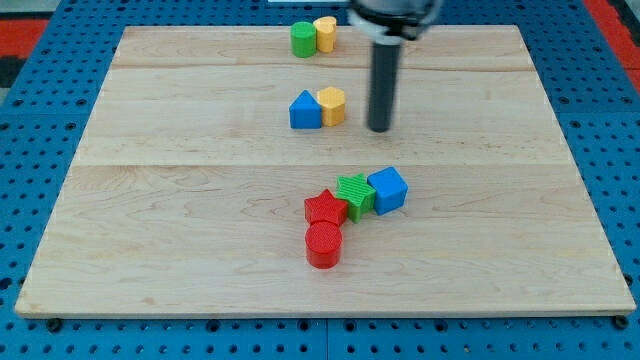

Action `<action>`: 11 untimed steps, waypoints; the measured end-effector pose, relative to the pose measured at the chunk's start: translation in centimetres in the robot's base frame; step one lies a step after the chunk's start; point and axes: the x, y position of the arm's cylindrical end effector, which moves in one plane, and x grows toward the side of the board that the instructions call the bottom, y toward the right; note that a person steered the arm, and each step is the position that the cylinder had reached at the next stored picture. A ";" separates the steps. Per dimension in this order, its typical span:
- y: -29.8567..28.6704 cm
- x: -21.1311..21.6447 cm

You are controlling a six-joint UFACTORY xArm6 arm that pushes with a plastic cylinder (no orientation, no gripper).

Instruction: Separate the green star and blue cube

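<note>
**Tip moves beyond the star-and-cube cluster on the wooden worktop**

The worktop (180,200) is a pale wooden board made of joined planks, its grain running across the view and two seams visible between planks. It lies on a blue perforated base (40,100) dotted with regular holes; red patches show at the view's top corners. Little more of the room can be made out.

There is no gripper on this arm, so nothing opens, closes or holds anything. The dark rod comes down from the view's top, and my tip (379,130) moves just over bare wood, touching no block.

The green star (355,193) and the blue cube (388,189) sit just below the board's centre, pressed side by side, the cube at the star's 3 o'clock. Both lie at about 6 o'clock from my tip, a clear gap away. A red star (325,209) touches the green star at its 8 o'clock, and a red cylinder (323,245) sits against the red star at its 6 o'clock.

At 9 o'clock from my tip, close by, a yellow block (332,105) touches a blue triangular block (305,111). Near the board's top edge, at about 11 o'clock from my tip, a green cylinder (303,39) touches another yellow block (325,33).
</note>
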 end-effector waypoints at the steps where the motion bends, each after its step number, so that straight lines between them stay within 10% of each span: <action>1: 8.5 4.1; 4: 2.3 15.3; 7: -8.3 5.7; 11: -0.3 7.8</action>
